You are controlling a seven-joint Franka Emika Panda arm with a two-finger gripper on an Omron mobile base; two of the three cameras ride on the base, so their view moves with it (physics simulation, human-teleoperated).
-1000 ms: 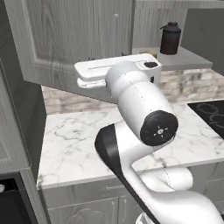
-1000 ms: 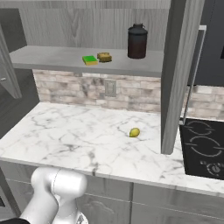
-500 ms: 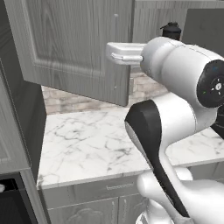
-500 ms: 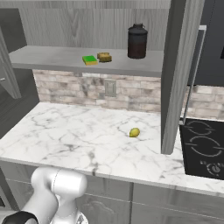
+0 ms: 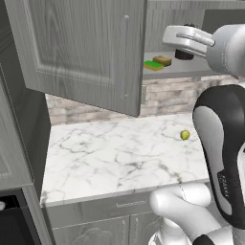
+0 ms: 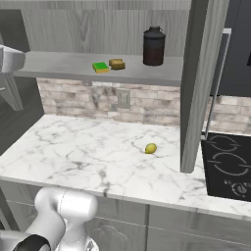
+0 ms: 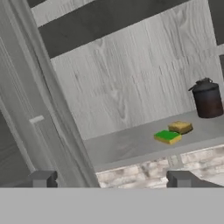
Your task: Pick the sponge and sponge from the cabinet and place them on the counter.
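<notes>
Holds 2 sponges on cabinet (image 6: 206, 73) shelf: green sponge (image 6: 101, 67) touching yellow-brown sponge (image 6: 116, 63), dark canister (image 6: 153, 46) nearby. Pincer (image 7: 111, 179) spread wide, gripping nothing.

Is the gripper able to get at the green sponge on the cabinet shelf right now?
Probably yes. The open gripper faces the green sponge on the shelf, with the door swung aside. The brown sponge sits close behind, so grasp carefully.

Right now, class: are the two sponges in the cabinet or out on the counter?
In the cabinet: the green sponge and brown sponge lie side by side on its shelf, above the counter.
</notes>
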